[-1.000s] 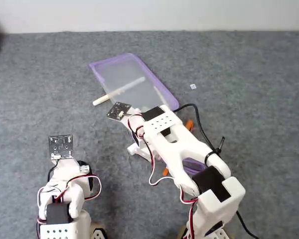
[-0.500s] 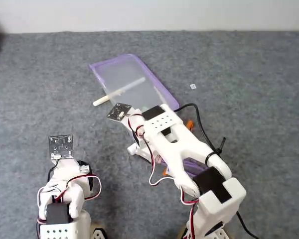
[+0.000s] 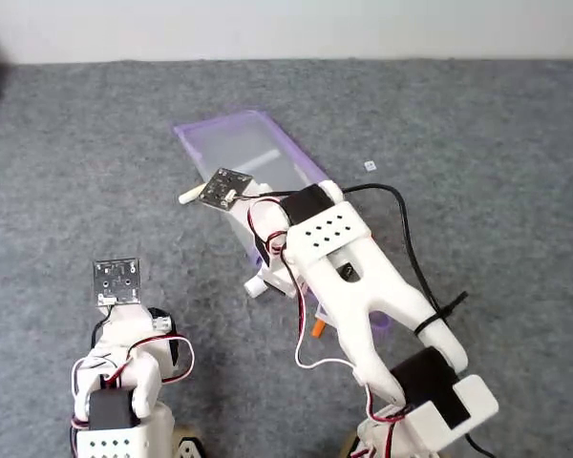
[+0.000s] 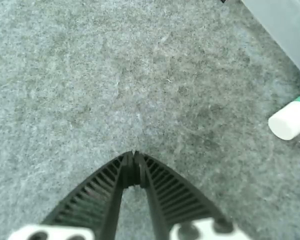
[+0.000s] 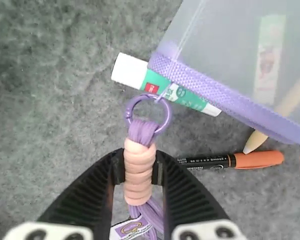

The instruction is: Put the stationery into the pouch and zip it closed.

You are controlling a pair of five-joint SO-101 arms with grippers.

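Observation:
The translucent pouch (image 3: 244,153) with purple edging lies at mid-table, and its corner (image 5: 240,60) is close in the right wrist view. My right gripper (image 5: 139,156) is shut on the peach and purple zipper pull (image 5: 138,170), whose purple ring (image 5: 147,112) hangs at the pouch corner. A white and green tube (image 5: 160,82) pokes out from under that corner. An orange-capped marker (image 5: 230,160) and a pencil tip (image 5: 255,142) lie on the carpet beside it. A label and a beige stick show through the pouch wall. My left gripper (image 4: 134,157) is shut and holds nothing, low over bare carpet.
Grey carpet covers the whole table. The right arm (image 3: 353,277) stretches from the near right over the pouch's near end. The left arm (image 3: 119,363) stands at the near left. The tube's white cap (image 4: 290,120) and pouch edge (image 4: 285,25) sit beyond the left gripper.
The right arm has swung and stretched farther over the pouch's near end, its wrist now covering the beige stick. The pouch has shifted a little. The left arm has not moved.

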